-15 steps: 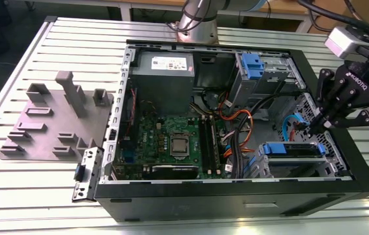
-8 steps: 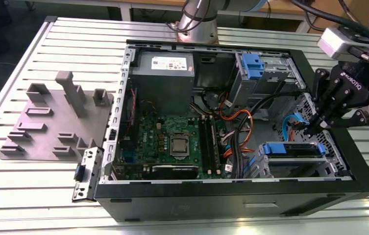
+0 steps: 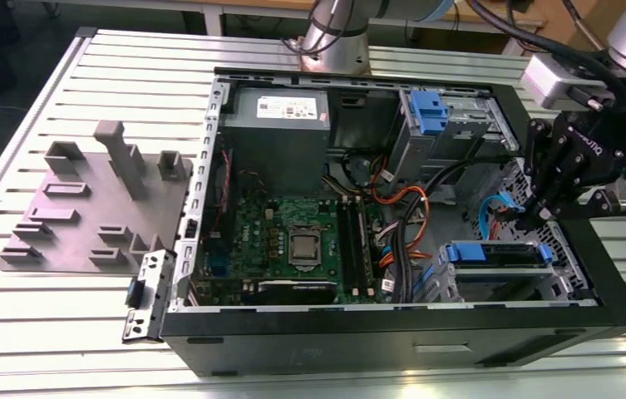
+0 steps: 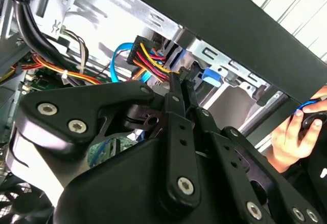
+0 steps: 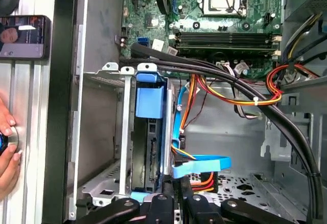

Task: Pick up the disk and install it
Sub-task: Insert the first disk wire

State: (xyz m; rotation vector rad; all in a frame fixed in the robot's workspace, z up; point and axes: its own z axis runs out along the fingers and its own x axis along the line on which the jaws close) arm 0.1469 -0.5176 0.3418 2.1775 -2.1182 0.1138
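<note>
- The gripper (image 3: 547,214) hangs over the drive-bay end of the open computer case (image 3: 401,332), at the exterior view's right. In both wrist views its black fingers (image 4: 180,88) lie close together, with a cable's black plug held between them.
- The disk (image 5: 148,152) sits directly ahead of the fingertips in the first wrist view, seated on edge in the metal drive cage (image 5: 115,132). Its blue carrier rail (image 5: 149,101) marks the far end.
- The disk's long axis runs straight away from the gripper, in line with the fingers rather than across them.
- In the exterior view the disk (image 3: 498,253) lies just below and beside the gripper, its long axis across the case.
- Beyond it lie the blue data cable (image 5: 202,163), the orange and red wire bundle (image 5: 225,93) and the motherboard (image 5: 225,9).
- A person's hand (image 5: 7,142) rests outside the case wall.
</note>
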